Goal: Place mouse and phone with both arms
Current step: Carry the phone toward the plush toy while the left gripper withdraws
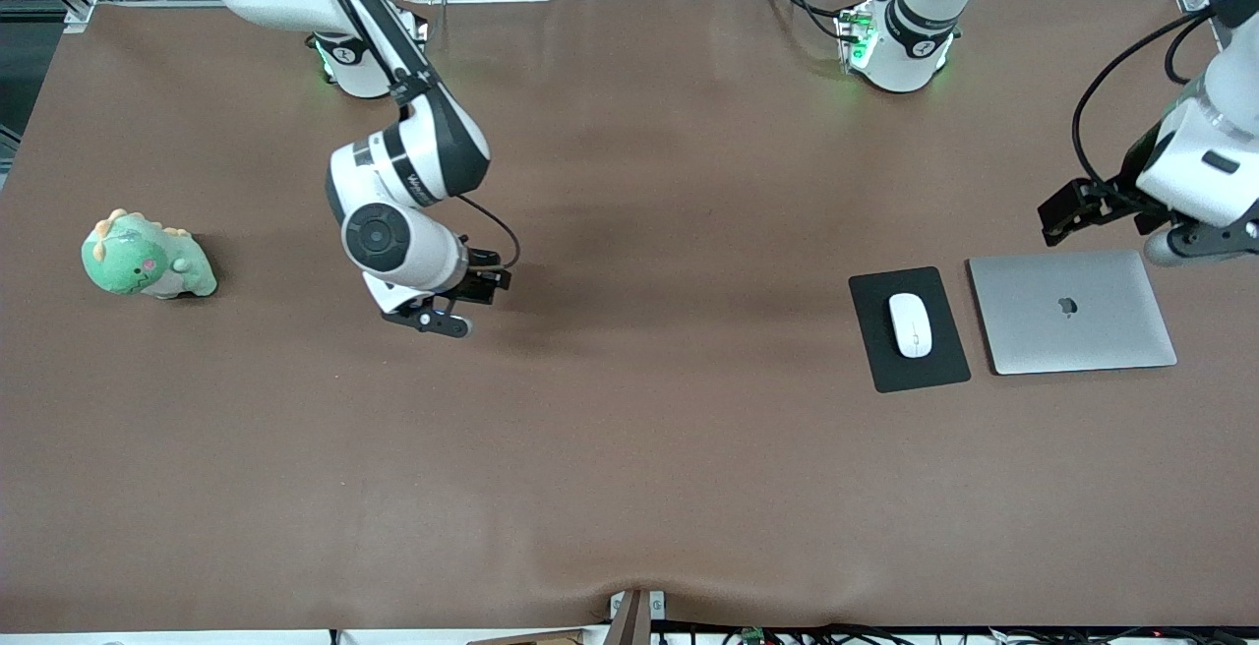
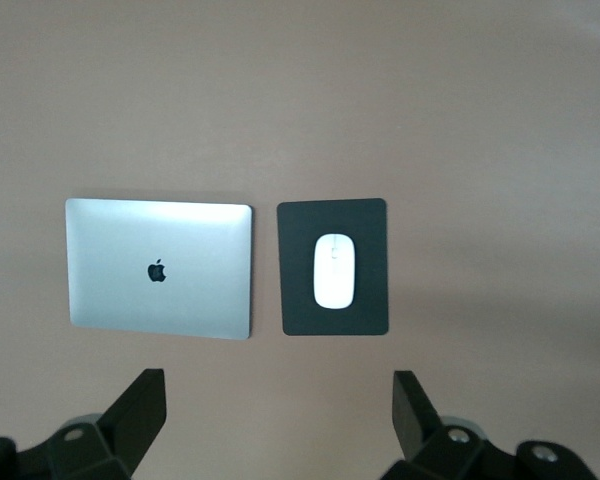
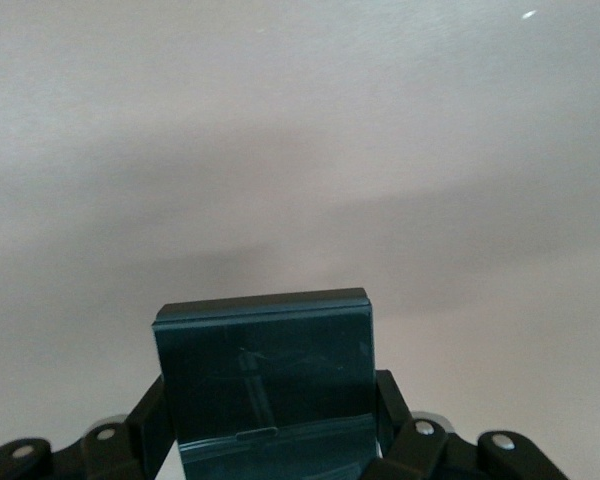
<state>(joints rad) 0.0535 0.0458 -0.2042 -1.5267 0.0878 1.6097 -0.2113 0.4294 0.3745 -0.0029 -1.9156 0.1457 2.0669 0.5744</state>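
Observation:
The white mouse (image 1: 910,323) (image 2: 333,270) lies on a black mouse pad (image 1: 888,366) (image 2: 300,305) beside a closed silver laptop (image 1: 1072,311) (image 2: 160,265). My left gripper (image 1: 1067,212) (image 2: 278,390) hangs open and empty over the bare table, just off the laptop's edge nearest the arm bases. My right gripper (image 1: 457,306) (image 3: 270,415) is low over the middle of the table, toward the right arm's end. It is shut on the black phone (image 3: 265,365), whose glossy face fills the space between the fingers (image 3: 392,405).
A green plush dinosaur (image 1: 148,257) sits on the brown table cloth (image 1: 629,429) at the right arm's end. The arm bases (image 1: 900,45) stand along the table's edge farthest from the front camera.

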